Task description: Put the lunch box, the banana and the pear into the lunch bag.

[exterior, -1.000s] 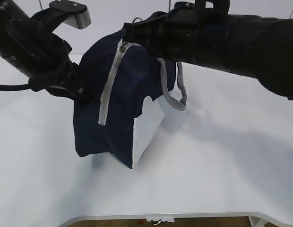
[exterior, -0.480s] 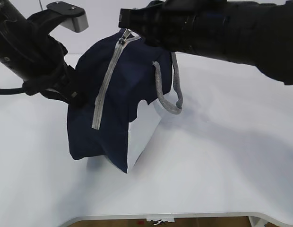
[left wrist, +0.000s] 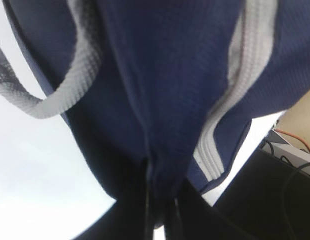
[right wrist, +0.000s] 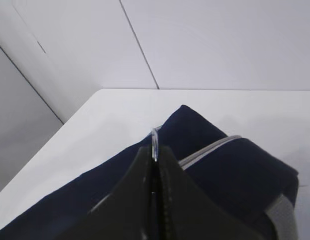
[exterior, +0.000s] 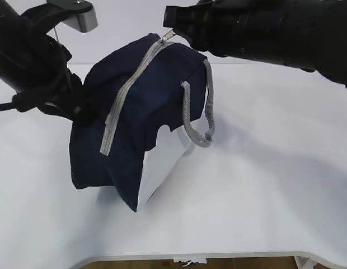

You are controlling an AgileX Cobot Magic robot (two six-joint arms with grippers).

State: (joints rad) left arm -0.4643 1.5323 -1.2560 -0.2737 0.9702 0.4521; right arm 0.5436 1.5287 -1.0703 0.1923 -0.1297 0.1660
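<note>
though both arms crowd the exterior view, only the right gripper's tip shows clearly there: the left gripper (exterior: 84, 112) is buried against the dark fabric at the near-left end of the lunch bag (exterior: 145, 101), and the right gripper (exterior: 169, 29) is at the bag's far top corner. in the left wrist view the left gripper (left wrist: 160, 210) has its jaws pressed together on a pinched fold of the navy fabric, with the picture blurred and the bag filling over half of it. in the right wrist view the right gripper (right wrist: 154, 165) is clamped together on the metal ring pull (right wrist: 154, 142), which sticks up thin and bright between the jaws. what lies inside the bag cannot be seen; the lunch box, banana and pear do not show in any view.

the bag is held tilted above the white table (exterior: 263, 185), its long axis running from the near-left low end up to the far-right high end. the grey zipper (exterior: 126, 92) follows that line along the top and looks closed. one white side panel (exterior: 165, 165) faces the camera, and a grey handle (exterior: 198, 115) hangs in a loop at the right side.

a grey camera mount (exterior: 78, 15) on the left arm sits above the bag's left end.
</note>
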